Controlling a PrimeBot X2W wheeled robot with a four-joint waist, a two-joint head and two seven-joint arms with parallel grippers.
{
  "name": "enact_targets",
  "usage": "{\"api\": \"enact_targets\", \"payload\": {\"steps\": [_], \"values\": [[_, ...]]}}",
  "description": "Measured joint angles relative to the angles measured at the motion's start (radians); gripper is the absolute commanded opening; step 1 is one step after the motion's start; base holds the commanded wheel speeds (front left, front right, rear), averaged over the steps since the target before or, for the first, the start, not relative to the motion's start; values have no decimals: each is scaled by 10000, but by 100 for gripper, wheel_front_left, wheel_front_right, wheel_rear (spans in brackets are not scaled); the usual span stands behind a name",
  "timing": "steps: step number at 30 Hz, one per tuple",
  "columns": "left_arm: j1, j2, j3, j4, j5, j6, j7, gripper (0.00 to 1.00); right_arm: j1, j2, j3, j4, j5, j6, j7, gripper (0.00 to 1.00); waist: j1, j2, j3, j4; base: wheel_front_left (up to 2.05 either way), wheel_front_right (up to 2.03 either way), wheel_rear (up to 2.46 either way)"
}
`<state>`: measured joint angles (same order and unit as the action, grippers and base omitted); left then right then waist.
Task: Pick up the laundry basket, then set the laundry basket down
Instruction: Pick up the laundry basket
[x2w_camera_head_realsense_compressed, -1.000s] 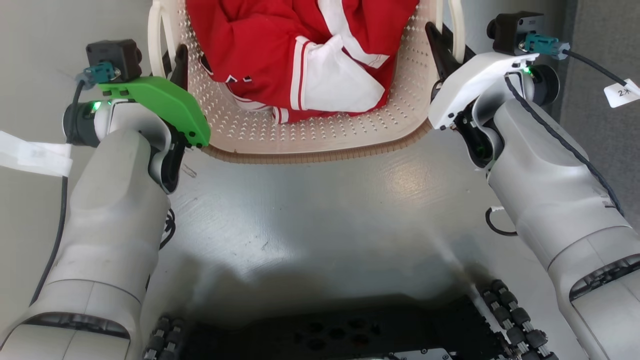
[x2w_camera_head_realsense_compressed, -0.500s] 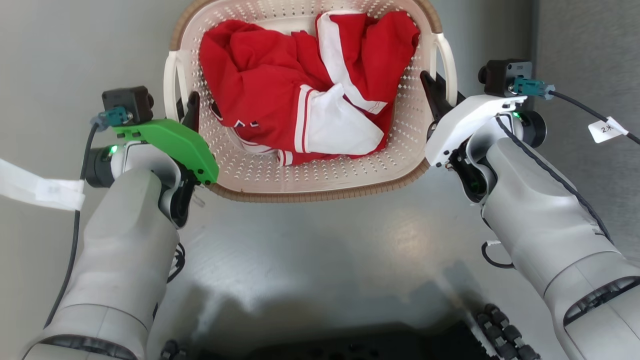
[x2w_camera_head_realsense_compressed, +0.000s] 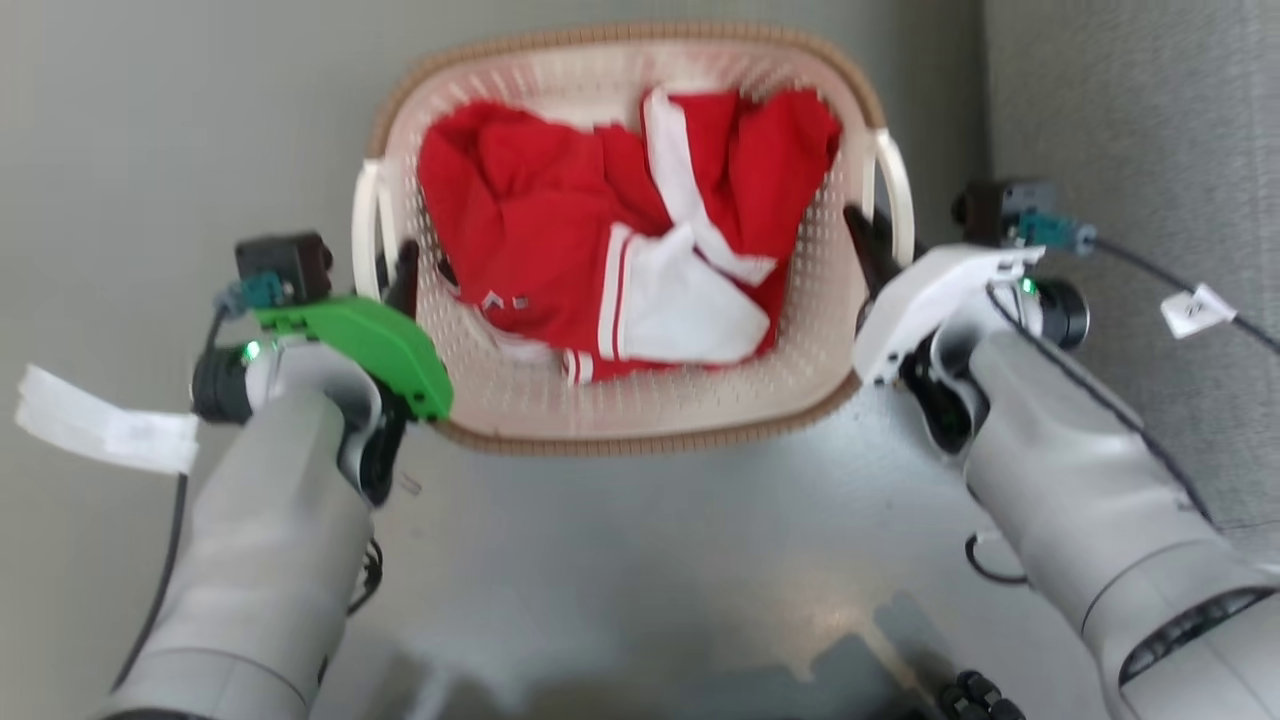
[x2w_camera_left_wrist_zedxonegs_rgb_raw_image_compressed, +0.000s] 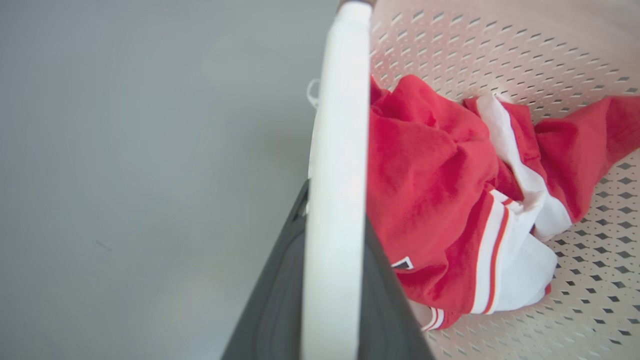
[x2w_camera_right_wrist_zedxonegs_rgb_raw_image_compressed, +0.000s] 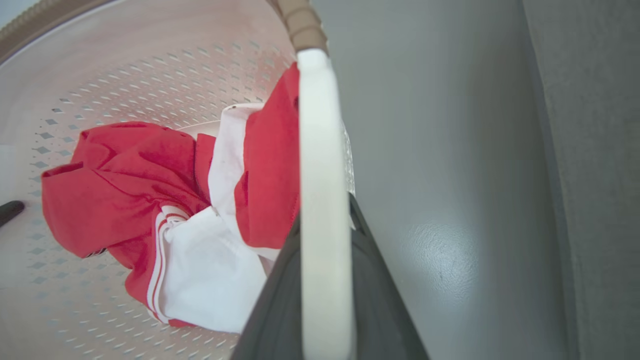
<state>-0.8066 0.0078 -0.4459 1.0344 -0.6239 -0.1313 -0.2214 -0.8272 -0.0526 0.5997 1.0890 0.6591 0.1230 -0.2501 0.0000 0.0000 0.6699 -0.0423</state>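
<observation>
The laundry basket (x2w_camera_head_realsense_compressed: 640, 412) is sitting between the two arms, over the floor (x2w_camera_head_realsense_compressed: 640, 560); whether it is touching the floor cannot be told. A garment (x2w_camera_head_realsense_compressed: 560, 230) is lying inside the basket, covering the middle of its bottom and reaching up against the far right wall, while the near part of the bottom is lying bare. The left gripper (x2w_camera_head_realsense_compressed: 397, 268) is sitting at the basket's left edge, one finger on each side of the left handle (x2w_camera_head_realsense_compressed: 365, 225). The right gripper (x2w_camera_head_realsense_compressed: 868, 238) is sitting likewise at the right edge, straddling the right handle (x2w_camera_head_realsense_compressed: 898, 185). A grey sofa is standing along the floor's right side, beyond the right arm.
</observation>
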Motion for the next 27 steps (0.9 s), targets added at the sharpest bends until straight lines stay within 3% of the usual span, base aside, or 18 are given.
{"api": "enact_targets", "payload": {"steps": [10, 27], "values": [[1151, -29, -439, 351, -656, -4, 109, 0, 1181, 138, 376, 205, 407, 0, 17, 0, 0, 0, -1279, -149, 0, 0, 0], [2333, -65, -1005, 738, -1616, -4, 1078, 0, 2319, 196, 1007, 497, 1206, 2, 1244, 0, -1, 0, -3463, -338, 0, 0, 0]]}}
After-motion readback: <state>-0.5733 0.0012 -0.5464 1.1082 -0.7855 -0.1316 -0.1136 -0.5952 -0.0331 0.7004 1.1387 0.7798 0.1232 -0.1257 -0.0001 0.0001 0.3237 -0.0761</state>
